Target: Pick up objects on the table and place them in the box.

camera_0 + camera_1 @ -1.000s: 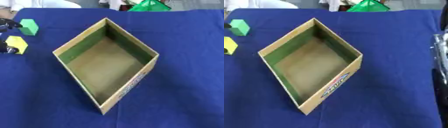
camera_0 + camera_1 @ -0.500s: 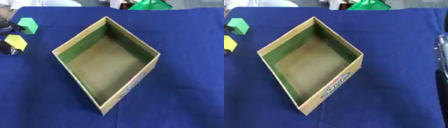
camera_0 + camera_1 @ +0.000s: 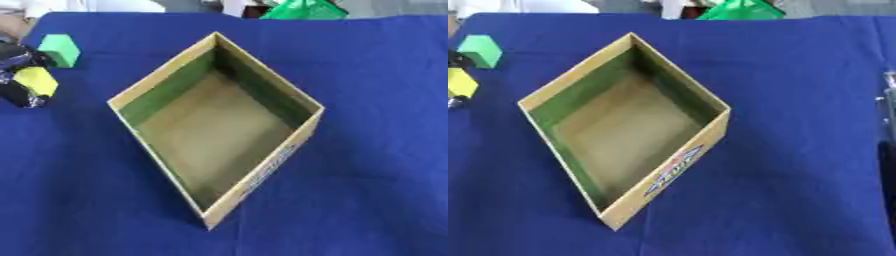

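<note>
A blue cloth (image 3: pixel 367 150) covers the table; a green object (image 3: pixel 302 9) sits past its far edge. At the left edge the left hand (image 3: pixel 19 75) has its dark fingers curled round a yellow block (image 3: pixel 35 81), well left of the box (image 3: pixel 262 167). A green block (image 3: pixel 59 49) lies just beyond the hand. The box is open cardboard, turned diamond-wise, with nothing inside and print on one outer wall.

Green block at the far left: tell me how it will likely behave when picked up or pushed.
The green block shows flat faces and square edges, so it should slide rather than roll. It looks solid and small, probably stiff and light. It sits low on the blue cloth, so tipping seems unlikely.
</note>
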Controlling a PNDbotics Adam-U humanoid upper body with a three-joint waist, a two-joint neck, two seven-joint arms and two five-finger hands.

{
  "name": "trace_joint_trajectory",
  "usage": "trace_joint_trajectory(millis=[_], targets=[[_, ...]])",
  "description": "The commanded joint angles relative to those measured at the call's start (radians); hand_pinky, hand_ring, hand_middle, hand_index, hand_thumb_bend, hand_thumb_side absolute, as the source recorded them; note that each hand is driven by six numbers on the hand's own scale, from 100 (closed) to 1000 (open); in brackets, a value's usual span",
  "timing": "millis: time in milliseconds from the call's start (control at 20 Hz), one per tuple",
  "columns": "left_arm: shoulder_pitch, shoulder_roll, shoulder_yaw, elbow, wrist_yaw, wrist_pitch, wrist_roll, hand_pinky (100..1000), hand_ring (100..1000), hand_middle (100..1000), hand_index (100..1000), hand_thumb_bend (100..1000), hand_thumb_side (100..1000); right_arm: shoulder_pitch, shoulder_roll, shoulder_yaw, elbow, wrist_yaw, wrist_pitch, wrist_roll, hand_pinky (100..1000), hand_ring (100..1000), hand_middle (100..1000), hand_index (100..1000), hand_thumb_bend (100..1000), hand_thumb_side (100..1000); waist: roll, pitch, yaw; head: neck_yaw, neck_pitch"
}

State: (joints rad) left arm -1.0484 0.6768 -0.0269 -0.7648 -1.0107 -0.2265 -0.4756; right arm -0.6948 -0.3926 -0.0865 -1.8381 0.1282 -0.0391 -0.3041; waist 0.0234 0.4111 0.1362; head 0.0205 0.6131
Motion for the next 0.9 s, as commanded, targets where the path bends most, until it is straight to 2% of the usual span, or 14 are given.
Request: trace_joint_trajectory(millis=[50,200,350,550,900], targets=[[-0.022,0.025,0.008,-0.006,0.012,0.002,0.017,671,720,714,862,296,100,-0.01,-0.024,-0.009,-0.007,-0.006,0.0,-0.003,796,822,694,814,170,1000,0.004,-0.025,0.001,0.005,-0.005],[-0.024,0.025,0.006,-0.011,0.017,0.003,0.023,650,670,695,855,261,100,-0.006,-0.022,-0.009,-0.008,-0.005,0.001,-0.003,796,822,694,814,171,1000,0.006,-0.03,0.003,0.004,0.0],[-0.025,0.027,0.002,-0.017,0.019,0.005,0.025,651,667,688,851,254,100,-0.001,-0.018,-0.01,-0.01,-0.004,0.003,-0.003,796,822,694,814,171,1000,0.009,-0.036,0.004,0.003,0.002],[-0.027,0.027,-0.004,-0.025,0.02,0.004,0.018,618,620,651,827,236,100,0.005,-0.012,-0.01,-0.016,-0.003,0.005,-0.004,796,822,694,814,173,1000,0.014,-0.044,0.005,0.003,0.005],[-0.043,0.027,-0.028,-0.076,0.037,-0.02,-0.003,626,626,659,832,231,100,0.015,-0.003,-0.01,-0.026,0.002,0.008,-0.006,797,823,696,815,178,1000,0.024,-0.064,0.009,-0.004,0.018]])
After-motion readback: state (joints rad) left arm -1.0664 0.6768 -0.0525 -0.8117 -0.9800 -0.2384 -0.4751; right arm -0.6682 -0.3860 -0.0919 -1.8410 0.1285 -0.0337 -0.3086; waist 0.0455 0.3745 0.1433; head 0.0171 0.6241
